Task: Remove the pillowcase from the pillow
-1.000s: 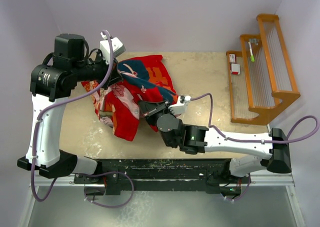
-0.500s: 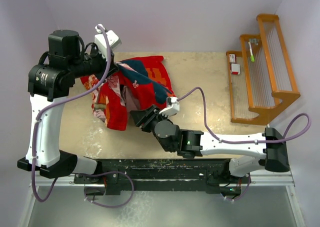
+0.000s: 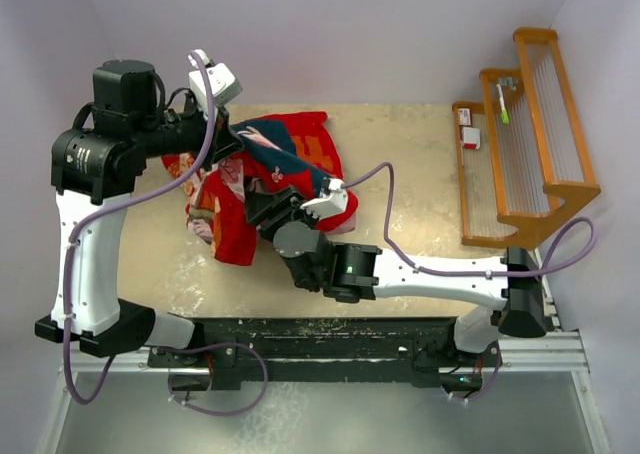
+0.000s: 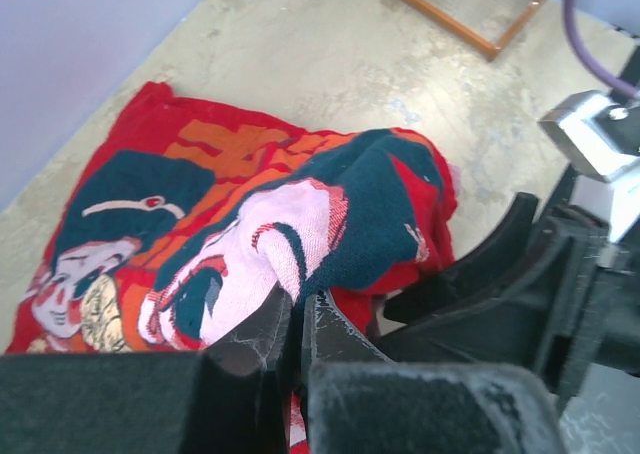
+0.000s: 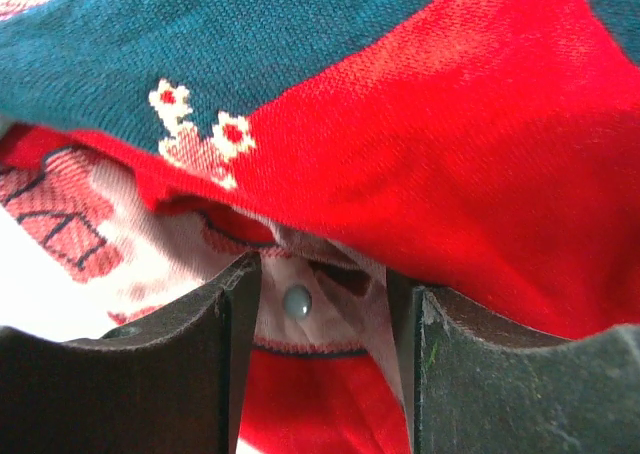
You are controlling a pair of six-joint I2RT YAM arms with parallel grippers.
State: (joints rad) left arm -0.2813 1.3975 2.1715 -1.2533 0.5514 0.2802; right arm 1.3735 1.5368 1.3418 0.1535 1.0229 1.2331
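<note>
Seen from above, the pillowcase [image 3: 300, 152] lies bunched on the table [image 3: 430, 164]. Its long axis runs diagonally, from a far corner to the right of the left gripper [image 3: 232, 144] down to a near flap left of the right gripper [image 3: 262, 206]. The left gripper is clenched on a raised fold at the bundle's far-left edge. A second ago the right gripper was closed at the bundle's near-right edge. It has since let go, spread its fingers and moved in over the middle of the cloth. The near flap has drawn in, and the left gripper sits slightly farther back. A wooden rack [image 3: 525, 134] stands well apart on the right.

Left wrist view: the fingers [image 4: 250, 339] are pressed together on a ridge of cloth printed with a pink face and dark hair. Beyond the fingertips the pillowcase spreads red side up toward the wall [image 4: 80, 34], with a second face to the left. The right gripper's black body lies just right of these fingers, close against the cloth.

Right wrist view: the fingers [image 5: 170, 374] stand apart, released. Between them sits a pinkish fold bearing a small grey stud [image 5: 297, 301]. Above the fingertips hangs a red and teal layer. Whether the pads touch the fold cannot be told.
</note>
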